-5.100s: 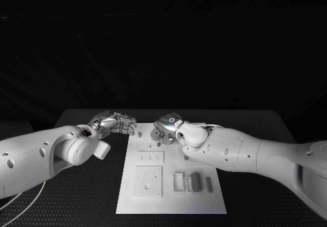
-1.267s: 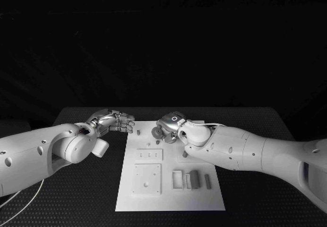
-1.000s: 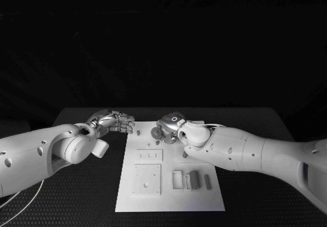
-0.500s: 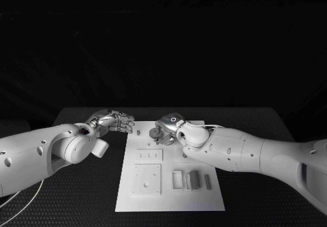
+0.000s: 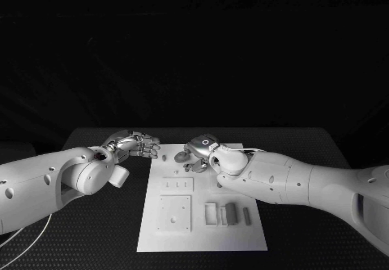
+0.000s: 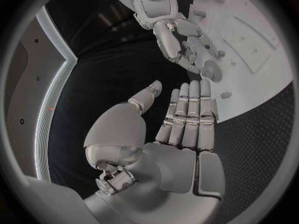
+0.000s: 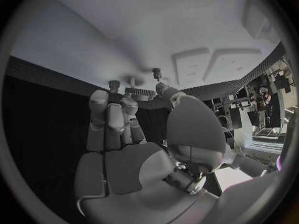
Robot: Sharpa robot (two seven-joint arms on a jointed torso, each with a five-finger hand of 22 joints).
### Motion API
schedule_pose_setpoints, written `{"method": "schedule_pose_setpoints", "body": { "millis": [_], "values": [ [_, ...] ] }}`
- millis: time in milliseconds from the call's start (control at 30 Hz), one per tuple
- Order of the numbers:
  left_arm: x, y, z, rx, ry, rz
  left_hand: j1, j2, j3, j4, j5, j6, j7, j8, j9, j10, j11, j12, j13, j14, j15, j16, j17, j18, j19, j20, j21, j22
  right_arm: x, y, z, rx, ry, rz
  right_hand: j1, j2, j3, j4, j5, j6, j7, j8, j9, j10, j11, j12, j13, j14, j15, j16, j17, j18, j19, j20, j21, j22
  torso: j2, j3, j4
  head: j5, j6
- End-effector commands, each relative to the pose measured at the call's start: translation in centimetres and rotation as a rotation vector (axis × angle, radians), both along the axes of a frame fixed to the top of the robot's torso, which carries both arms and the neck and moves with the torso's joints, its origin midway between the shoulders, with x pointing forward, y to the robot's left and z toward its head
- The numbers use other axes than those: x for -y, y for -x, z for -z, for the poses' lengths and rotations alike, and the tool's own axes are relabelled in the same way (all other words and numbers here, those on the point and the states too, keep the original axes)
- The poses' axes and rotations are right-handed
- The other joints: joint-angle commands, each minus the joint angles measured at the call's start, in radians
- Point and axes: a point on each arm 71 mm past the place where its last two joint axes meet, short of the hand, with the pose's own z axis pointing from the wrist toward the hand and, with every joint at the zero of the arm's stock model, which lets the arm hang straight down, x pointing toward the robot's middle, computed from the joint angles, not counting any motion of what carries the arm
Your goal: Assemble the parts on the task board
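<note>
Two hands: both were at the far end of the task board point(image 5: 203, 239); the right one did the work and the left one waited.
Right hand point(image 5: 199, 151): its fingertips were near a small gear point(image 7: 140, 91) but its thumb was apart from it, so I judged that it was no longer holding this part. The palm was turned down and toward the far edge.
Gear: it was low over the far end of the board, just beside a short peg point(image 7: 157, 73). I could not tell whether it already sat on a shaft.
Step in hand: probably seating the gear on its place among the pegs.
How to do it well: keep the gear flat to the board, bring its hole over the shaft, then press straight down. A small turn may help the teeth to mesh. The pinch should loosen only when the gear sits flat.
Risk: a tilted gear could jam on the shaft or slip from the fingertips.
Left hand point(image 5: 138, 146): it was empty, with the fingers side by side and the thumb away from them. It hung over the black table point(image 5: 97, 236), near the far left corner of the board and not touching it.
Other parts: some grey bars point(image 5: 231, 214) lay on the near half of the board, well apart from both hands.
</note>
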Motion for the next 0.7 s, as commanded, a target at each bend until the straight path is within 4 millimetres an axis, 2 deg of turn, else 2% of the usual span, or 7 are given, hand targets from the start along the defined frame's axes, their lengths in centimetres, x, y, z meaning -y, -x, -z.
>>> {"method": "schedule_pose_setpoints", "body": {
  "millis": [33, 700],
  "values": [
    [0.21, 0.02, -0.09, 0.005, 0.006, 0.017, 0.0, -0.009, 0.001, 0.005, -0.001, -0.004, 0.0, -0.002, -0.001, 0.003, 0.005, -0.007, -0.001, 0.003, 0.007, -0.005, 0.002, 0.01, 0.003, 0.007, -0.007, 0.001, 0.04, 0.04, 0.13, -0.01, 0.004, -0.001, 0.011, -0.001, 0.003, -0.003, 0.004, 0.142, 0.03, 0.005, 0.001, -0.026, 0.011, 0.006, -0.001, 0.005, -0.006, -0.004, 0.002, 0.045, 0.002, -0.004, -0.003, 0.018, 0.0, 0.0001, 0.0005, 0.0, -0.001],
    [0.08, 0.01, -0.08, 0.005, 0.005, 0.013, 0.0, -0.009, 0.001, 0.004, -0.001, -0.004, 0.001, -0.002, -0.002, 0.003, 0.005, -0.007, 0.0, 0.003, 0.006, -0.005, 0.003, 0.011, 0.003, 0.007, -0.007, 0.002, 0.67, 0.15, 0.06, -0.004, -0.009, 0.002, 0.023, 0.001, -0.001, -0.01, 0.003, 0.144, 0.029, 0.006, 0.001, -0.025, 0.01, 0.007, -0.002, 0.006, -0.007, -0.003, 0.003, 0.045, 0.002, -0.004, -0.002, 0.018, 0.0, 0.0005, -0.0001, 0.001, 0.0]
  ]
}}
